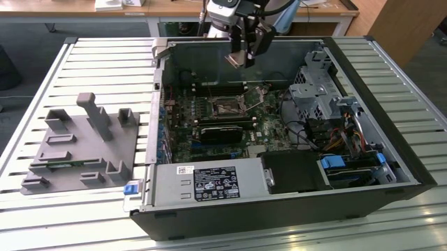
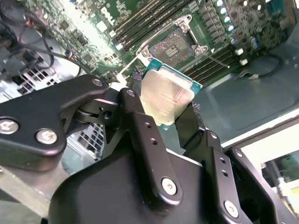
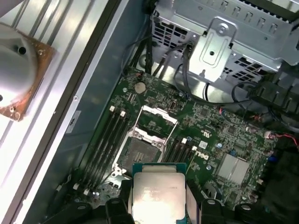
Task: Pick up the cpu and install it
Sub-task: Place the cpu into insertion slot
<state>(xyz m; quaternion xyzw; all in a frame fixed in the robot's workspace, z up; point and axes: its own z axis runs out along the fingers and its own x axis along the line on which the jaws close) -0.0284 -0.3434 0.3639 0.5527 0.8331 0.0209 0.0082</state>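
Note:
My gripper [image 1: 241, 56] hangs high over the open computer case, shut on the cpu [image 2: 167, 95]. The cpu [image 3: 159, 191] is a thin square chip with a silvery top and a green rim, pinched at two opposite edges by the black fingers [image 2: 140, 123]. It hangs well above the motherboard, tilted in the second wrist view. Below it lies the black-framed socket [image 3: 140, 151], its metal frame lifted open and its square bed bare. In the exterior view the socket [image 1: 227, 107] sits in the middle of the board, below the gripper.
A grey fixture tray [image 1: 80, 151] with upright pegs stands on the slatted table at the exterior view's left. Inside the case are a metal drive cage [image 1: 314, 97], cables [image 1: 335, 138], a black card [image 1: 220, 133] and the power supply [image 1: 209, 183].

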